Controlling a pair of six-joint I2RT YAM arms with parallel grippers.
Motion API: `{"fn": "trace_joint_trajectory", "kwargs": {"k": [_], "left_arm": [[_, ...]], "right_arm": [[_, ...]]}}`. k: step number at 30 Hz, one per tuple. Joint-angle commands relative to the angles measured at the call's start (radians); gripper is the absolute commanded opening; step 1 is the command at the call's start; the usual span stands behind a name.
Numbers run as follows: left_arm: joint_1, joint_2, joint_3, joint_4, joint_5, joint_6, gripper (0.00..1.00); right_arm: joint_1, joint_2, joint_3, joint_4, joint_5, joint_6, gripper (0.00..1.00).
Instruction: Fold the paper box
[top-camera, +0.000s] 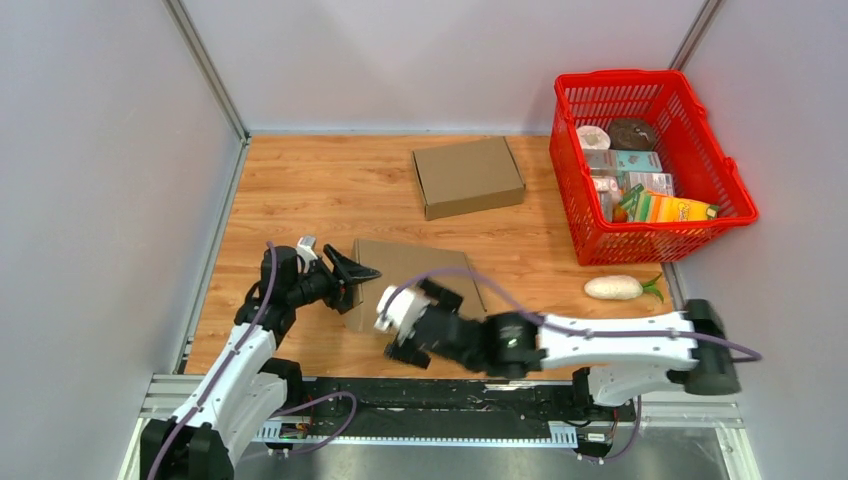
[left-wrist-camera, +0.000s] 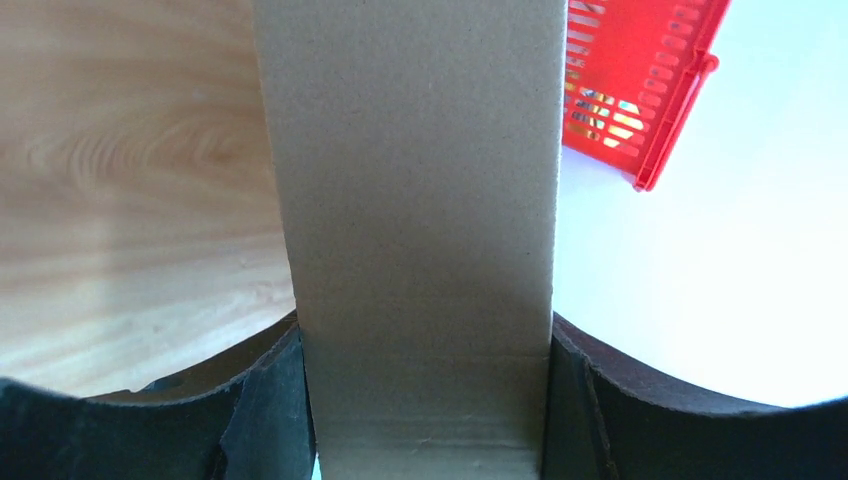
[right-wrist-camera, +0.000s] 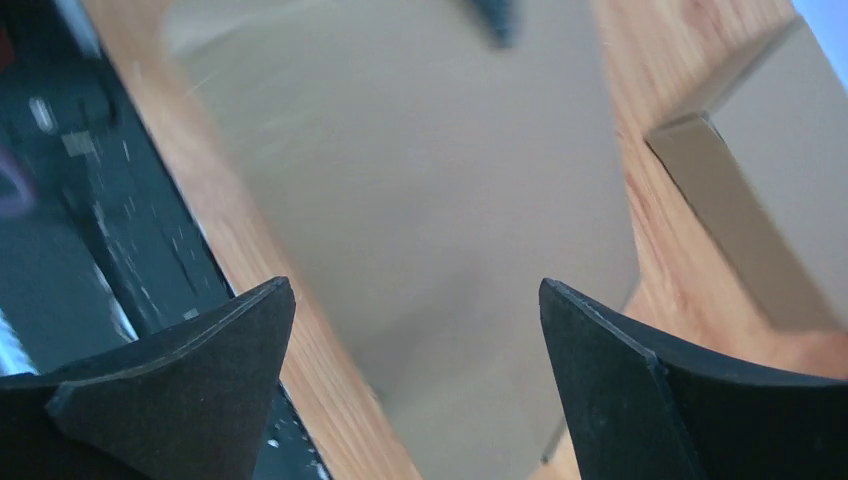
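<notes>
The paper box (top-camera: 410, 262), flat brown cardboard, is held up above the front of the wooden table. My left gripper (top-camera: 356, 277) is shut on its left side. In the left wrist view a cardboard wall (left-wrist-camera: 420, 200) fills the gap, with both fingers (left-wrist-camera: 270, 400) pressed against it around the gripper's midpoint (left-wrist-camera: 425, 330). My right gripper (top-camera: 405, 322) is open and empty, just above the box's front right part. In the right wrist view the gripper (right-wrist-camera: 415, 290) has its jaws wide apart over the blurred cardboard (right-wrist-camera: 430, 200).
A second, closed cardboard box (top-camera: 468, 177) sits at the back middle and also shows in the right wrist view (right-wrist-camera: 770, 200). A red basket (top-camera: 725, 175) of groceries stands at the back right. A white radish (top-camera: 615, 288) lies in front of it.
</notes>
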Motion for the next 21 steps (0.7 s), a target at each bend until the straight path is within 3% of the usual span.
{"fn": "trace_joint_trajectory", "kwargs": {"k": [1,4,10,15,21], "left_arm": [[0.008,-0.029,0.027,-0.173,0.061,-0.200,0.49],[0.012,-0.082,0.047,-0.237,0.044,-0.229,0.49],[0.012,-0.176,0.043,-0.267,0.073,-0.292,0.49],[0.012,-0.205,0.031,-0.262,0.118,-0.323,0.52],[0.012,-0.221,0.015,-0.237,0.134,-0.347,0.52]], "right_arm": [[0.134,0.142,-0.004,0.108,0.236,-0.336,1.00],[0.156,0.135,-0.042,0.215,0.158,-0.361,1.00],[0.132,0.190,-0.104,0.391,0.239,-0.492,1.00],[0.121,0.204,-0.177,0.632,0.285,-0.638,1.00],[0.112,0.225,-0.222,0.748,0.265,-0.700,1.00]]}}
